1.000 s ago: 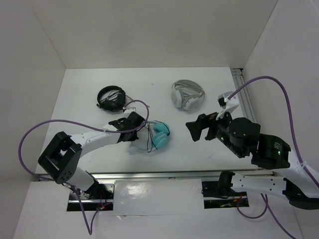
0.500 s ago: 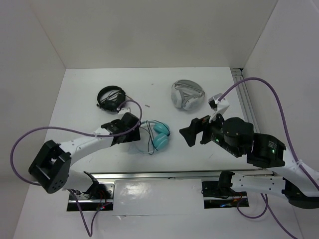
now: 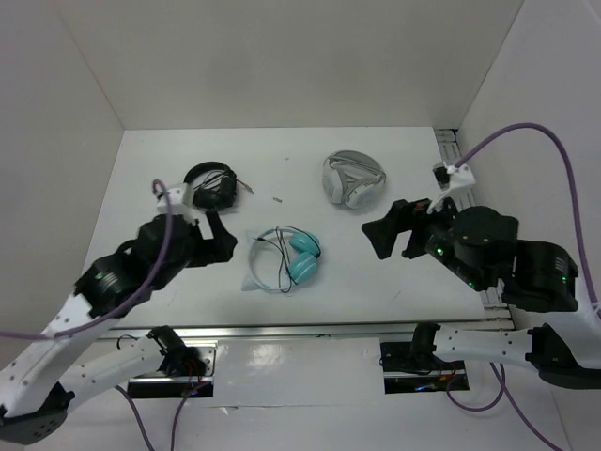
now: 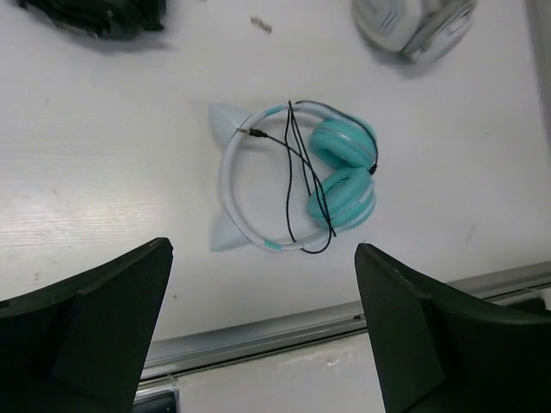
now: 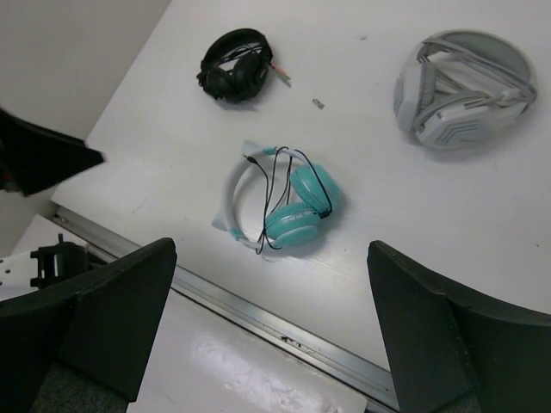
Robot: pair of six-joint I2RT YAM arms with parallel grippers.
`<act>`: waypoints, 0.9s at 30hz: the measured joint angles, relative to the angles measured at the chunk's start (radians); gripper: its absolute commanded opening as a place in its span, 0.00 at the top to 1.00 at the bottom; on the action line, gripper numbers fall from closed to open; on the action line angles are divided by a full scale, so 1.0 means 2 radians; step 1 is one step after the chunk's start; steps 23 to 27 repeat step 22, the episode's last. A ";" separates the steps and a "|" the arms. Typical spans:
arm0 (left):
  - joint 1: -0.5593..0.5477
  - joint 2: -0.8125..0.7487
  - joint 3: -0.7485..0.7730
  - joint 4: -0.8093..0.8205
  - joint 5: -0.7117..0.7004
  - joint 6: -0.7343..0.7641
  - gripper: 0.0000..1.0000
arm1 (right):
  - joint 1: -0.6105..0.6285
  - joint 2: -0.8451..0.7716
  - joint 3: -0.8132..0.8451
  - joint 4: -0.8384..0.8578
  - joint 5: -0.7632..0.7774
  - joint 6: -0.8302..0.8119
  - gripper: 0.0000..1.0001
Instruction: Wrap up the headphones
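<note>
Left gripper (image 3: 214, 240) has backed off leftward from the headphones (image 3: 286, 258); jaws now spread wide, nothing held. Headphones lie flat on the table (image 3: 394, 291), centre, near side. Cable (image 4: 293, 172) is draped across band and cups, probably let go after a wrap pass; loops look slack. Left arm folded back, raised, wrist looking down. Right gripper (image 3: 385, 230) hovers to their right, spread, empty.

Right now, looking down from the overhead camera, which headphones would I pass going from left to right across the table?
black headphones → teal headphones → white and grey headphones
</note>
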 measured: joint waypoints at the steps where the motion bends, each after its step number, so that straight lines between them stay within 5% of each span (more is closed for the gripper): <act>1: 0.000 -0.019 0.018 -0.019 0.000 0.006 0.00 | 0.000 -0.002 0.011 -0.010 0.006 0.004 0.01; 12: 0.000 -0.145 0.220 -0.201 -0.030 0.022 0.00 | -0.050 -0.087 0.054 -0.106 0.018 0.010 0.01; 27: 0.000 -0.163 0.215 -0.275 -0.040 0.023 0.00 | -0.064 -0.146 0.059 -0.122 0.010 0.002 0.01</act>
